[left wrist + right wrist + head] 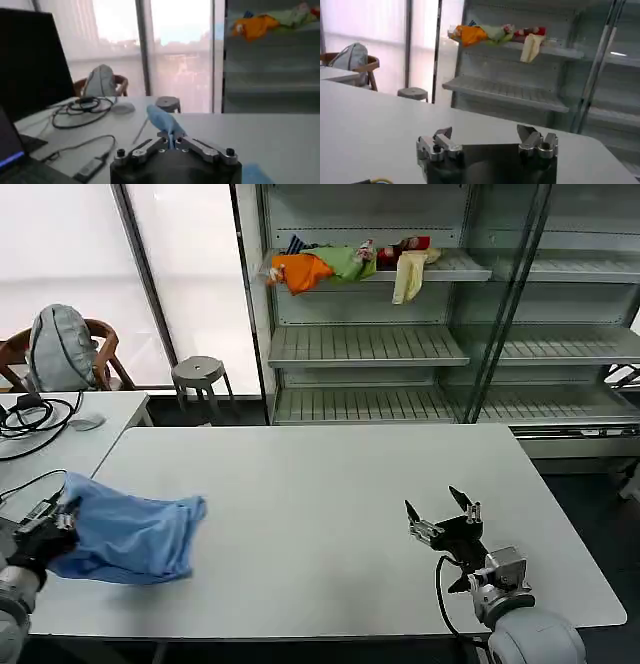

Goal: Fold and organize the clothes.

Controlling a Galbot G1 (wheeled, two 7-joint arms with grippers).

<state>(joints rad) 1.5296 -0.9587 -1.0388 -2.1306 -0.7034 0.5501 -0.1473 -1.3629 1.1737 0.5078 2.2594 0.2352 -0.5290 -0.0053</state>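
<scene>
Your blue T-shirt [130, 536]: at the lower left of the head view, held up in the air by your left hand over the white worktop [320, 514] near its left edge. Your left hand [58, 517]: at the shirt's left end, fingers closed on a fold of the cloth [166, 121], pinched between them in the wrist view. Your right hand [440, 512]: lower right of the head view, well above the worktop, fingers [442, 134] spread wide, holding nothing.
</scene>
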